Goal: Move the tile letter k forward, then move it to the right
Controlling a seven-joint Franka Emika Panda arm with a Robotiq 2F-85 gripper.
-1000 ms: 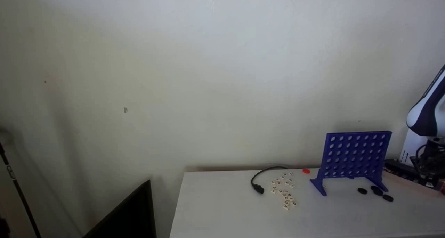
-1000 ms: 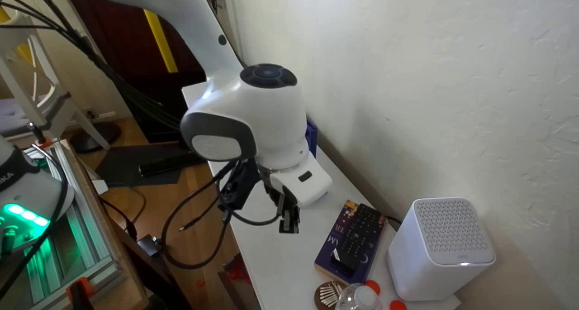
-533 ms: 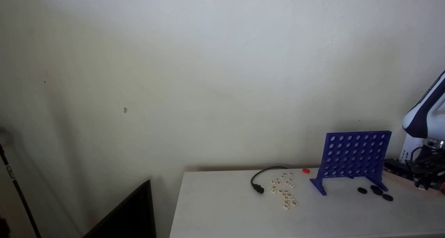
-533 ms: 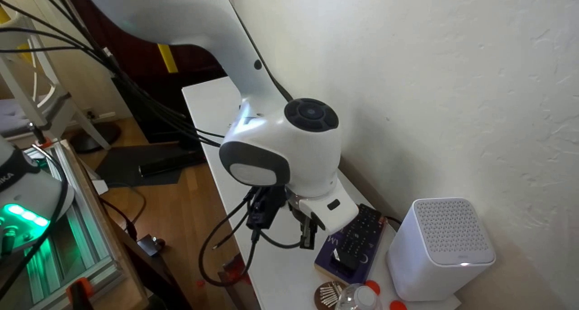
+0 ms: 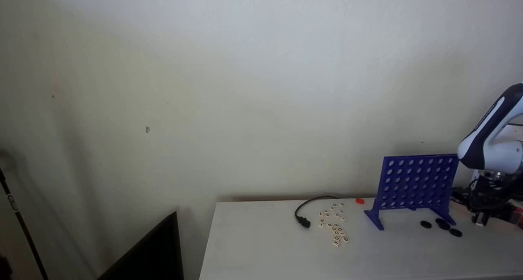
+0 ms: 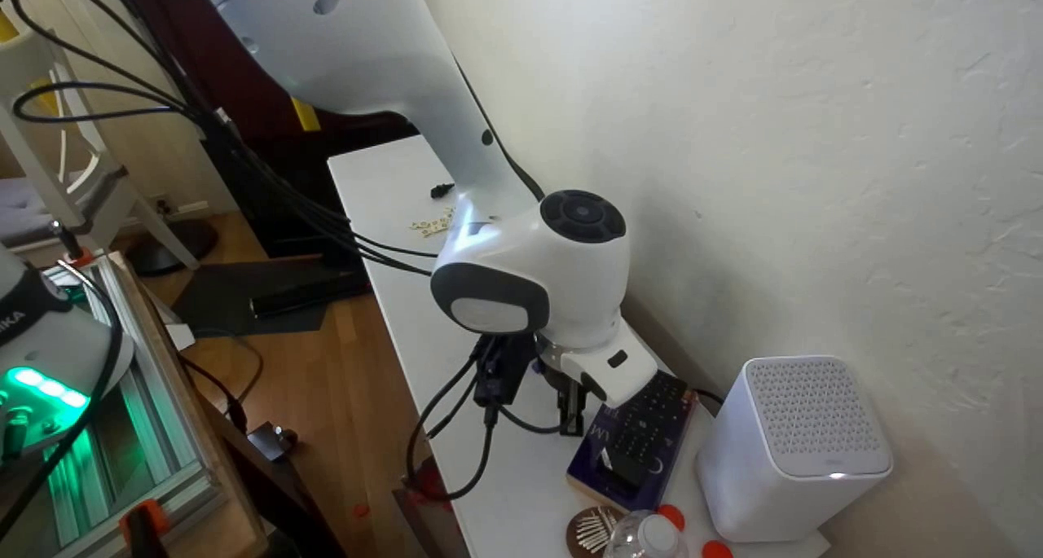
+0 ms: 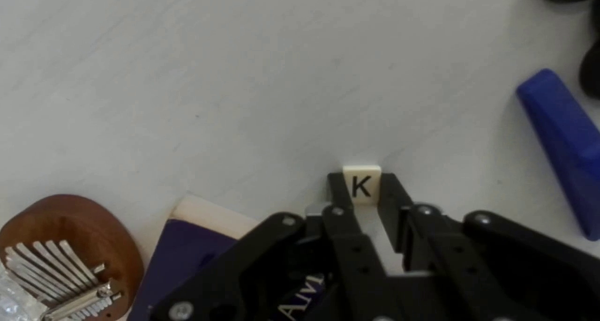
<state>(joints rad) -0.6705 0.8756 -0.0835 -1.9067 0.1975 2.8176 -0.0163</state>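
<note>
A cream letter tile marked K (image 7: 362,185) shows in the wrist view. It sits between my gripper's (image 7: 363,192) two black fingertips, which press on its left and right edges. The letter faces the camera. In an exterior view my gripper (image 5: 480,219) hangs low over the white table (image 5: 286,251), at the right, past the black discs. In an exterior view my gripper (image 6: 572,424) is just beside the purple book (image 6: 591,464). The tile's height above the table is hard to tell.
A blue upright game frame (image 5: 375,208) stands near several black discs (image 5: 443,224). Several other letter tiles (image 5: 336,233) lie farther off by a black cable plug (image 5: 303,221). A black keypad (image 6: 652,423) lies on the book. A white speaker (image 6: 782,476) and a kalimba (image 7: 84,232) are close by.
The arm has moved right and down in an exterior view, toward the book, and left toward the game frame in an exterior view. The other table objects have not moved.
</note>
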